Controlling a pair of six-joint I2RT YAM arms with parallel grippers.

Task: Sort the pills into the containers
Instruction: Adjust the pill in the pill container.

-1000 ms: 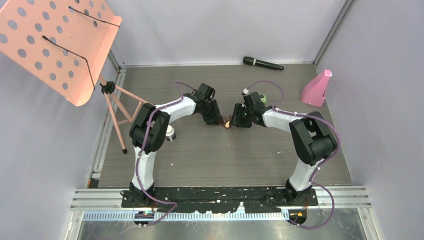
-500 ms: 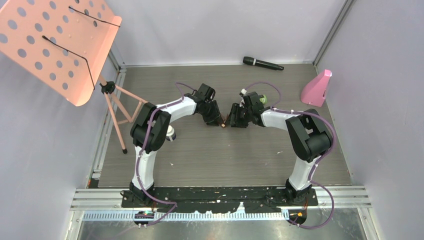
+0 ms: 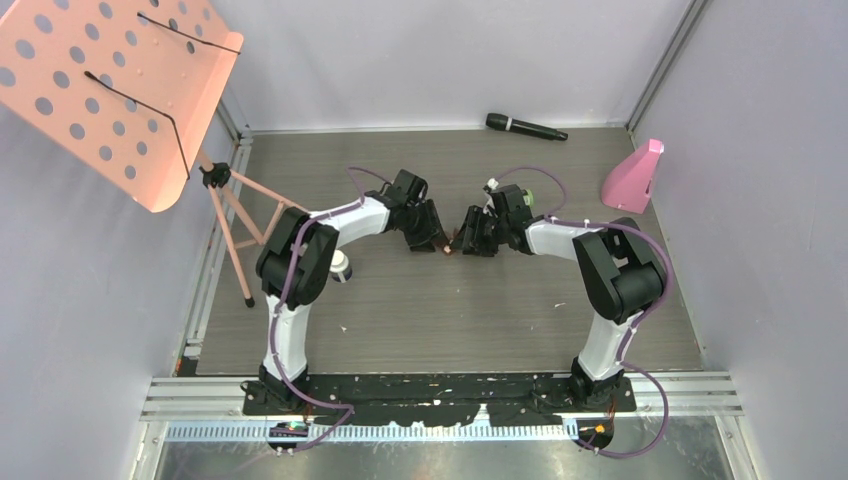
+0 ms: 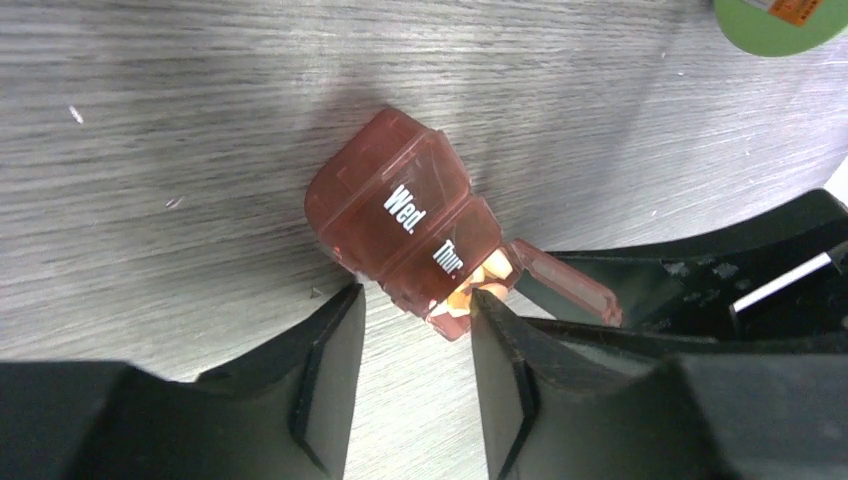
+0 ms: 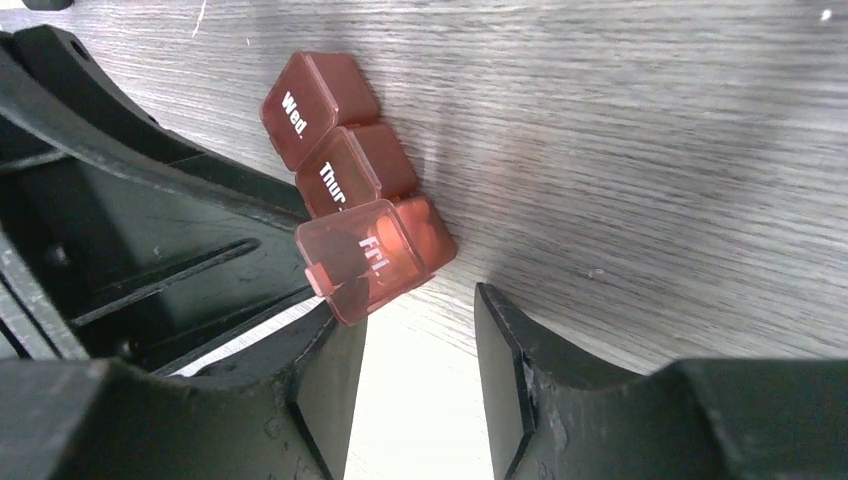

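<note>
The step in hand was judged to be the opening or filling of one compartment of the brown case (image 4: 400,225), which lay on the table (image 3: 450,310) in the middle of the top view, between the two wrists. In the left wrist view it was set slantwise at the centre of the frame, its near end at the mouth of the left gripper (image 4: 418,305). The fingers (image 4: 330,350) were spread to either side of that end, and no firm pinch could be made out. The right gripper (image 5: 418,312) was also spread, with bare table in its gap and one finger just beside or touching the lid (image 5: 360,250) marked Fri. Pale and orange pills (image 4: 478,280) were seen in the uncovered compartment. The next move was judged to call for a steadied case and a fine approach, since the lid was small and the two grippers were crowded close together. The labels Wed., Thur. and Fri. and the pills were shown only by the wrist views, while in the top view the case was all but hidden. The green-lidded bottle (image 4: 775,15) was caught at the upper right corner of the left wrist view and missed by the right one. The white bottle (image 3: 341,264), just beside the left arm, and the microphone (image 3: 525,127) at the far edge were given only from above.
</note>
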